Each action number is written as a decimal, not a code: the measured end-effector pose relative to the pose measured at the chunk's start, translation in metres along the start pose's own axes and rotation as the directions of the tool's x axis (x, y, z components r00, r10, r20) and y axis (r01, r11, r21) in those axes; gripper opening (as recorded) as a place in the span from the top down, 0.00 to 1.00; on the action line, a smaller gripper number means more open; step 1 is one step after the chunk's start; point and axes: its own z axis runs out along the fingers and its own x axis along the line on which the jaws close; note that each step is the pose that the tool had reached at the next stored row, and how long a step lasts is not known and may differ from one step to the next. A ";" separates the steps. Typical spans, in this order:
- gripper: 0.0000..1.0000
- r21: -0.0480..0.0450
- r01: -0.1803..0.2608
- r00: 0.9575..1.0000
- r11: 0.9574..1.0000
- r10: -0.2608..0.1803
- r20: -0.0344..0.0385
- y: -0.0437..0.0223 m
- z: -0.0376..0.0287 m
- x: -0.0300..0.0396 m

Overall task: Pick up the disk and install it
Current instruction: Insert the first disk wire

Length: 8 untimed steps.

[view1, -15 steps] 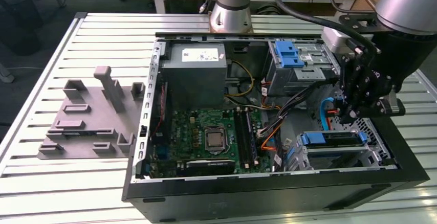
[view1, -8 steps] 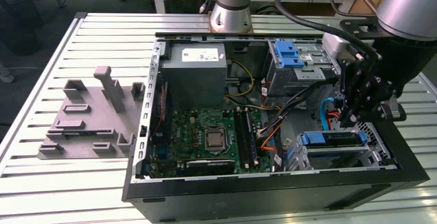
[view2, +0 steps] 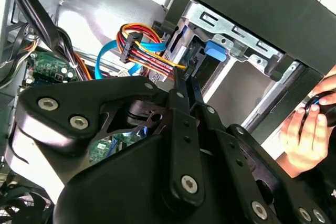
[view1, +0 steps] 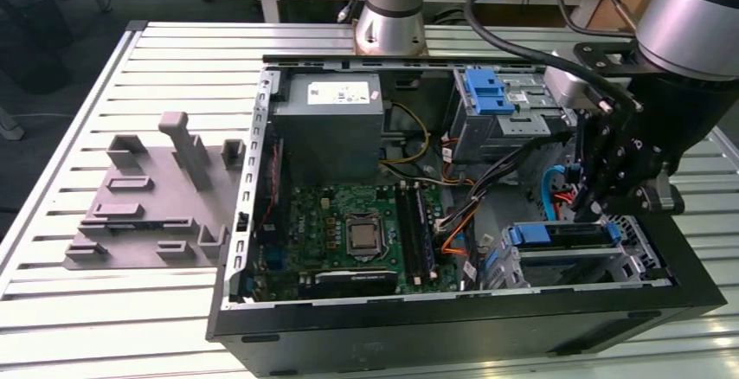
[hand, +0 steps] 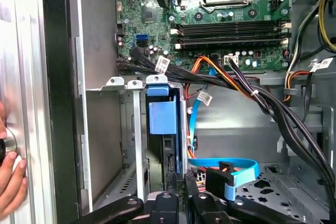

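Observation:
The disk [view1: 562,234] sits edge-up in the metal drive cage [view1: 639,262] at the front of the open computer case, on the exterior view's right; its blue carrier [hand: 161,114] shows in the first wrist view, and a blue tab [view2: 214,51] in the second wrist view. My gripper [view1: 587,216] hangs straight over the disk's top edge. Its two thin black fingers [view2: 181,85] lie close together with only a narrow gap, and their tips reach the cage mouth beside the disk. I cannot tell whether they touch it.
A person's hand [view2: 307,129] rests outside the case wall near the cage. Bundled cables [hand: 247,85] and a blue data cable [hand: 236,174] run beside the cage. The motherboard [view1: 346,232], power supply [view1: 335,124] and a second cage with a blue bracket [view1: 491,93] share the case. A grey fixture [view1: 156,197] lies on the table.

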 end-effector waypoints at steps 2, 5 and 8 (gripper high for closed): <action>0.83 0.000 -0.002 1.000 1.000 0.002 0.000 0.0000 0.0008 0.0010; 0.83 -0.001 -0.002 1.000 1.000 0.002 0.000 -0.0002 0.0020 0.0034; 0.83 -0.002 -0.002 1.000 1.000 0.002 0.000 -0.0003 0.0030 0.0040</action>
